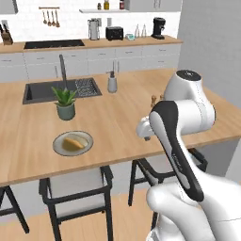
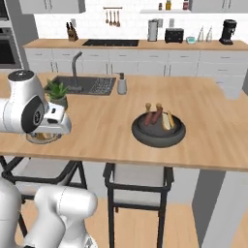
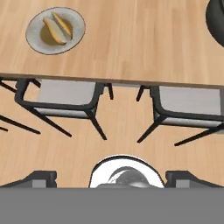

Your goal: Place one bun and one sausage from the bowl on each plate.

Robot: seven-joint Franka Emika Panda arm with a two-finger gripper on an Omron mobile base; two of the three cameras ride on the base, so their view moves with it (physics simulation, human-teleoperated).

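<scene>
A beige-olive plate (image 1: 57, 141) lies near the counter's front edge with a tan bun (image 1: 75, 142) on it. The hand view looks down on that plate (image 3: 30, 34) and bun (image 3: 56, 29) at its upper left. The dark bowl (image 2: 145, 137) stands further right on the counter, holding two reddish sausages (image 2: 156, 116) and a bun (image 2: 167, 121); its rim (image 3: 215, 26) cuts the top right corner of the hand view. My gripper (image 3: 113, 178) hangs in front of the counter, between plate and bowl. It is open, with its dark fingertips (image 3: 41, 177) far apart and nothing between them.
Two dark-framed stools (image 3: 65, 98) stand under the counter's front edge (image 3: 113, 81). A potted plant (image 1: 65, 103) is just behind the plate; the sink (image 1: 47, 92) and a soap dispenser (image 1: 112, 83) lie further back. Two small wooden shakers (image 2: 147, 107) stand behind the bowl.
</scene>
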